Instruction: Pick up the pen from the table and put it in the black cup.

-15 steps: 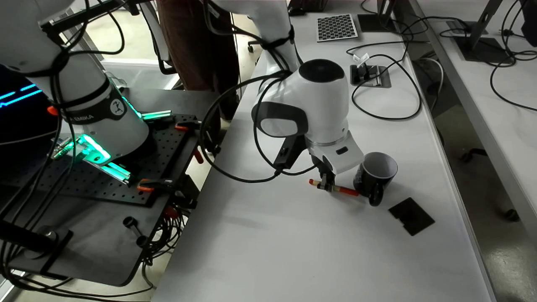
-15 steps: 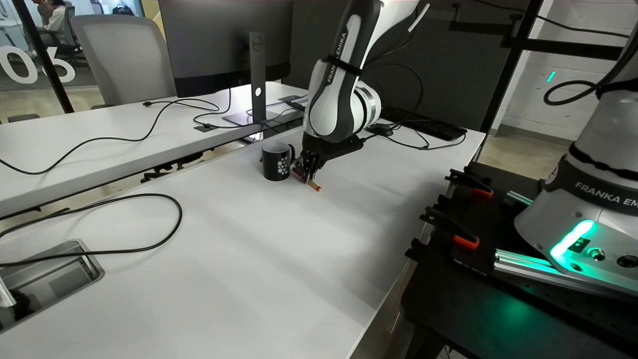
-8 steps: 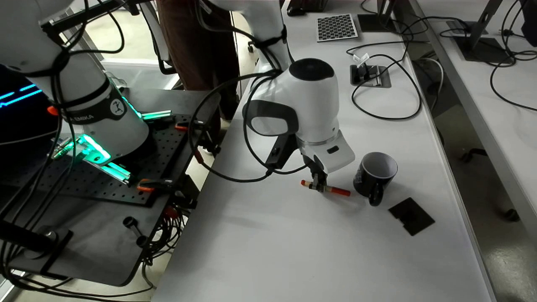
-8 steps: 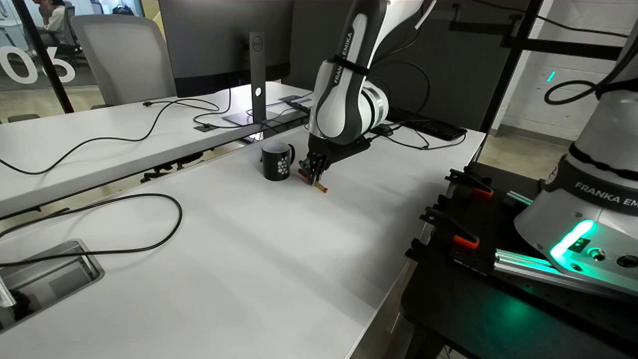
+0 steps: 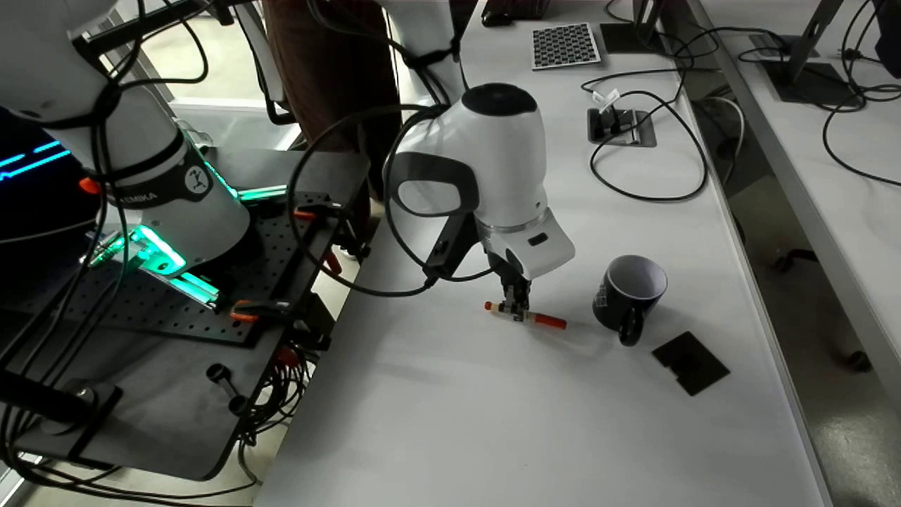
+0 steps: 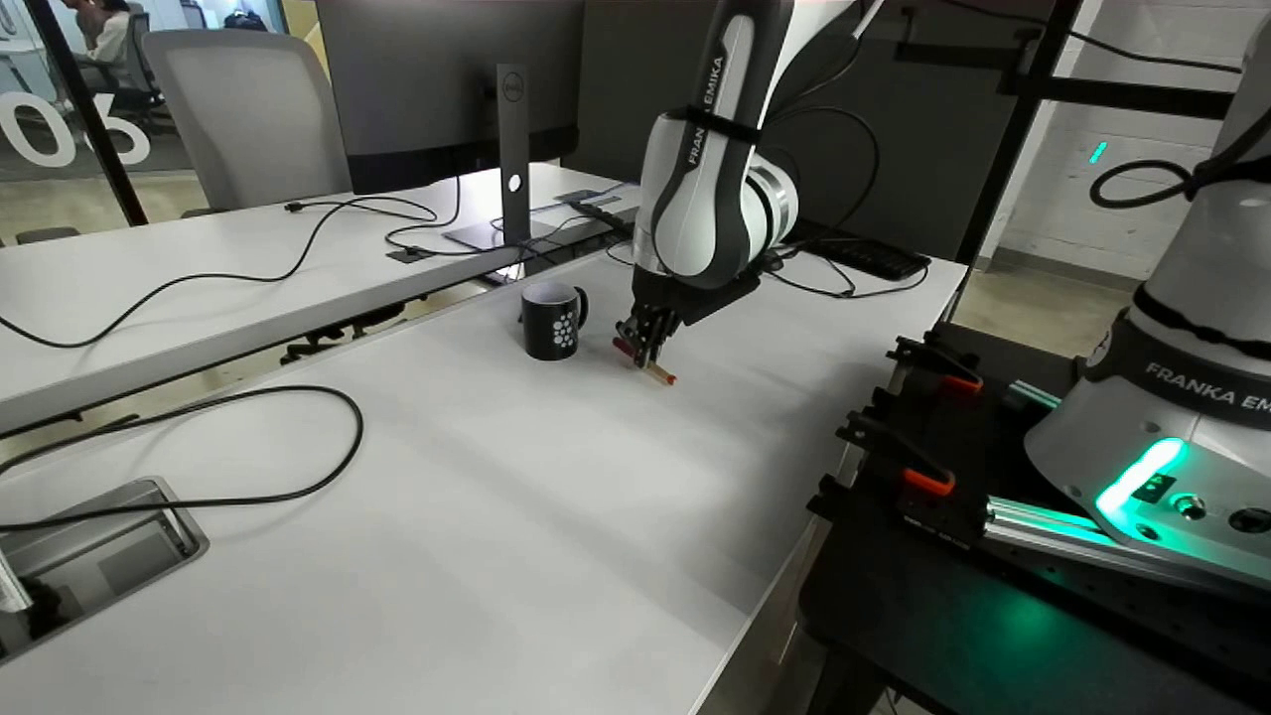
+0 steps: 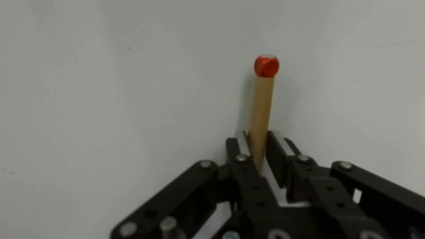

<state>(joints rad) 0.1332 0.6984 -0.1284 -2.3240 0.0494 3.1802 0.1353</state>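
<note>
My gripper is partly open and opening, with the pen between its fingers near the pen's middle. The pen is a thin stick with a red half, a tan half and a red-orange tip. It lies about level, close over the white table; I cannot tell whether it touches. In the wrist view the tan end sticks out between the fingertips, and the red half is hidden. The black cup stands upright beside the pen's red end, with a gap between them. It also shows in an exterior view, and is out of the wrist view.
A flat black square piece lies on the table by the cup. A cable loop and a socket box are farther along the table. A keyboard lies beyond. The robot's base stands on a black bench.
My gripper has moved away from the cup, carrying the pen with it, so the gap between pen and cup has widened. The cup has not moved.
</note>
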